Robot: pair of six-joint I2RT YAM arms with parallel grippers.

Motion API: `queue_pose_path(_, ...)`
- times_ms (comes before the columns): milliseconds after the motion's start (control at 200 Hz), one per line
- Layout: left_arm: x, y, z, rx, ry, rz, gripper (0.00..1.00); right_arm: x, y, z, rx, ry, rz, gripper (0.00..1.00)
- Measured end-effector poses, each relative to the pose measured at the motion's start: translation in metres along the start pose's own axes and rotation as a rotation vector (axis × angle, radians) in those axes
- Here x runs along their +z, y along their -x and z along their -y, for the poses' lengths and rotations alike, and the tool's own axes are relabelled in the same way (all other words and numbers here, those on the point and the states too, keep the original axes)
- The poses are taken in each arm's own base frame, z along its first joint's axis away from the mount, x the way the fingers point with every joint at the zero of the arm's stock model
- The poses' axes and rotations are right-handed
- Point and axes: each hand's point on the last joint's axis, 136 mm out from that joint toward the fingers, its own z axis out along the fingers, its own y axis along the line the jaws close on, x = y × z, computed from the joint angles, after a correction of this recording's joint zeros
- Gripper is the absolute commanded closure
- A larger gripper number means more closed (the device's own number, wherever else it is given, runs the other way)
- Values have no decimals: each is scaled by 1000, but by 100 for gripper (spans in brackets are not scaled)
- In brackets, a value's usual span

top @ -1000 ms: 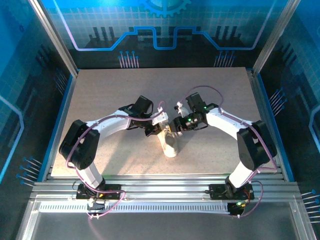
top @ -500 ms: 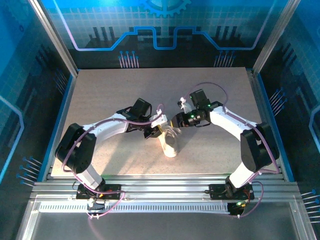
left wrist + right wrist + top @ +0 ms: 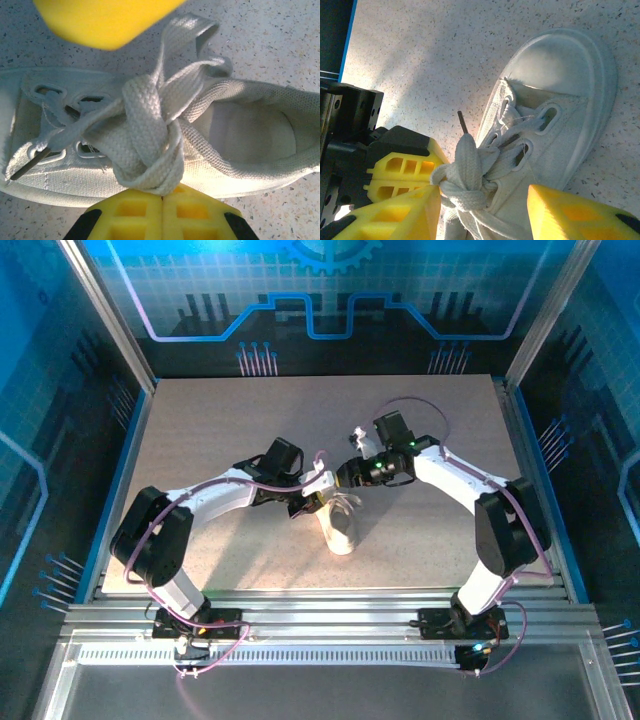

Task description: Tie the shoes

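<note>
The small white low-top canvas sneaker (image 3: 341,533) sits on the speckled beige worktop (image 3: 220,430) near its middle, between the two arms, with its rounded toe away from their bases.

The left arm rises from its base, bends its elbow out to the left and runs its forearm in low towards the centre. This brings the left end effector (image 3: 300,507) to the sneaker's left side. In the left wrist view its yellow fingers (image 3: 135,212) are pressed together, pinching the lower edge of the bunched knot of flat white laces (image 3: 150,145) over the tongue.

The right arm mirrors it, elbow out to the right, with its wrist a little farther from the bases. The right end effector (image 3: 347,480) hangs above the sneaker's middle. Its jaws stand apart and empty (image 3: 484,192), one yellow finger (image 3: 395,215) just beside the knot (image 3: 465,172) and the other over the sneaker's far side.
</note>
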Motion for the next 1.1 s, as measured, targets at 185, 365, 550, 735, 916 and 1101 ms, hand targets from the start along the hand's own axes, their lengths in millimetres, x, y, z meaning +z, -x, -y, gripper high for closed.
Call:
queue_pose_path(185, 1, 0, 2, 28, 0, -5, 100, 9, 7, -1, -3, 5, -12, 53)
queue_pose_path(365, 2, 1, 2, 38, 6, 0, 77, 20, 8, -9, -18, 24, -34, 55)
queue_pose_path(550, -4, -5, 8, 72, 27, 14, 61, 22, 7, -10, -19, 28, -40, 55)
queue_pose_path(735, -24, 3, 10, 143, 72, 47, 59, 14, 7, -5, -25, 15, -22, 56)
queue_pose_path(916, -58, 14, -3, 219, 154, 99, 54, -6, 9, -6, -84, -5, 23, 57)
queue_pose_path(1101, -68, 7, -23, 301, 184, 87, 51, -11, 7, -6, -145, -21, 32, 61)
